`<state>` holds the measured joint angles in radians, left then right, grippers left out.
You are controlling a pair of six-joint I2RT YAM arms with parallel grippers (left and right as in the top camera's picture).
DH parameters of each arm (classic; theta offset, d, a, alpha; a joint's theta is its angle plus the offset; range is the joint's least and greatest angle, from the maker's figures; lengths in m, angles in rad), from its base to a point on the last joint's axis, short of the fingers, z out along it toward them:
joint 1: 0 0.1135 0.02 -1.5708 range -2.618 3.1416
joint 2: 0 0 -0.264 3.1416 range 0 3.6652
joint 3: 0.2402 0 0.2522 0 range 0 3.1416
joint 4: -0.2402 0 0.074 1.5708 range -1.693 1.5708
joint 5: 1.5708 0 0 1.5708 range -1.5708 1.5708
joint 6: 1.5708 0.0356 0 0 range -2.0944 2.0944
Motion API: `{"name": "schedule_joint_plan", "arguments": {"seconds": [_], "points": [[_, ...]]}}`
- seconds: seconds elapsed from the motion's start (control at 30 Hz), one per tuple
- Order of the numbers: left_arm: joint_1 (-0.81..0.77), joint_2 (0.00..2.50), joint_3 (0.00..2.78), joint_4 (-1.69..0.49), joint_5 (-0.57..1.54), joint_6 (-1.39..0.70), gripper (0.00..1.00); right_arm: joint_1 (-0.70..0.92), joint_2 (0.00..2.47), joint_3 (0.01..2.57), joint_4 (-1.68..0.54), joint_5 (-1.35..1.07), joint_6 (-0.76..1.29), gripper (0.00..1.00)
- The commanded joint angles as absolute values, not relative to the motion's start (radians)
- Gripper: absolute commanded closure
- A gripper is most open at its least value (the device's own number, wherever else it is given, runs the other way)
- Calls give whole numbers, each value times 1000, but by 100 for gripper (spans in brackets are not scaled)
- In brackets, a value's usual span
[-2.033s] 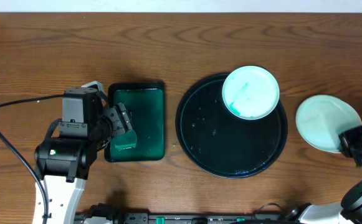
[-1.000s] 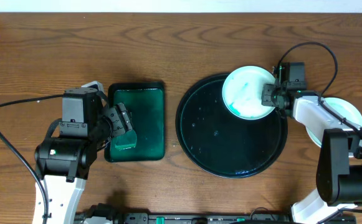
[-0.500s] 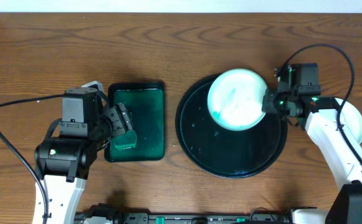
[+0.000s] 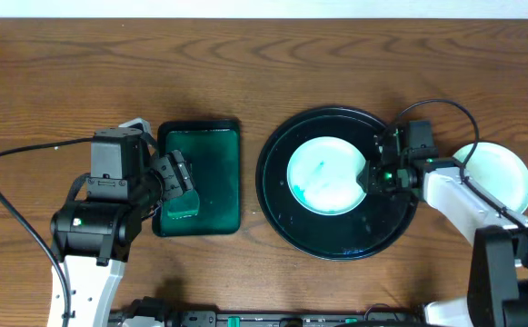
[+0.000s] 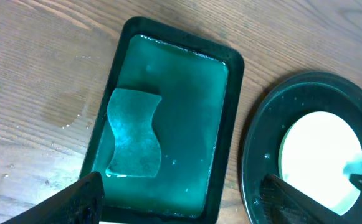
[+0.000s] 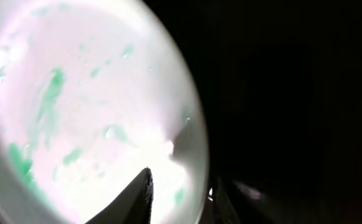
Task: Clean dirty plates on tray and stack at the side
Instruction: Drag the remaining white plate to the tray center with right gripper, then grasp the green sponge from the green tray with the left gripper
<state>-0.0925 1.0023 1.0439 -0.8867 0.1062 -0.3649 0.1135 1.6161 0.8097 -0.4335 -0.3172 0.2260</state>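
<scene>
Plate (image 4: 323, 174) smeared teal now lies mid black tray (image 4: 286, 222), dragged off the far rim by the right gripper (image 4: 370, 175) now releasing its edge, ready for wiping; left gripper (image 5: 181, 190) hangs spread above the sponge (image 5: 134, 134).

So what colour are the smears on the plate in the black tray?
Teal green, on a white plate, clearest in the right wrist view.

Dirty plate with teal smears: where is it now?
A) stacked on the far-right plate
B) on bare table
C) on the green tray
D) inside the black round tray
D: the dirty plate sits inside the black tray, right gripper releasing its right rim.
</scene>
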Motion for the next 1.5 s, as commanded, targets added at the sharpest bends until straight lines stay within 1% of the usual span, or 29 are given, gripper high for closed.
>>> {"name": "schedule_joint_plan", "arguments": {"seconds": [0.0, 0.07, 0.2, 0.3, 0.37, 0.4, 0.47, 0.63, 0.73, 0.77, 0.8, 0.83, 0.93, 1.13, 1.2, 1.23, 1.3, 1.37, 1.4, 1.47], "points": [[-88, 1000, 1066, -886, 108, -360, 19, 116, 1472, 917, -492, -341, 148, 71], [-88, 1000, 1066, -886, 121, -364, 20, 116, 1385, 954, -533, -342, 148, 69], [-91, 1015, 1050, -908, 192, -332, 20, 137, 1273, 957, -579, -349, 148, 69], [-93, 1106, 997, -912, 190, -313, 21, 187, 1272, 953, -631, -348, 148, 69], [-93, 1180, 971, -912, 136, -304, 37, 206, 1284, 952, -635, -349, 148, 69], [-93, 1224, 960, -911, 73, -311, 41, 216, 1292, 952, -634, -349, 148, 69], [-93, 1351, 955, -880, -39, -355, 41, 239, 1313, 952, -632, -348, 148, 69], [-93, 1586, 955, -734, -54, -361, 41, 268, 1354, 952, -636, -348, 159, 69], [-93, 1710, 955, -644, -53, -360, 42, 270, 1366, 952, -642, -349, 164, 71], [-93, 1749, 955, -617, -53, -360, 55, 270, 1366, 952, -645, -349, 164, 72], [-93, 1781, 955, -602, -22, -361, 87, 270, 1366, 952, -646, -349, 164, 73], [-93, 1786, 955, -598, 19, -360, 93, 270, 1366, 952, -647, -349, 164, 73], [-93, 1749, 962, -605, 142, -360, 93, 270, 1366, 952, -647, -348, 171, 75], [-93, 1586, 964, -689, 149, -360, 92, 270, 1366, 952, -648, -332, 179, 78], [-93, 1555, 963, -715, 149, -360, 75, 270, 1366, 952, -656, -330, 179, 78], [-95, 1554, 963, -719, 149, -359, 73, 270, 1366, 952, -663, -330, 179, 78], [-98, 1561, 963, -719, 147, -360, 63, 270, 1366, 952, -676, -330, 179, 78], [-106, 1577, 962, -709, 147, -360, 56, 270, 1366, 952, -687, -330, 179, 78], [-121, 1591, 953, -691, 146, -360, 51, 270, 1366, 952, -692, -330, 179, 78], [-155, 1623, 937, -672, 132, -345, 49, 270, 1366, 952, -692, -319, 179, 78]]}}
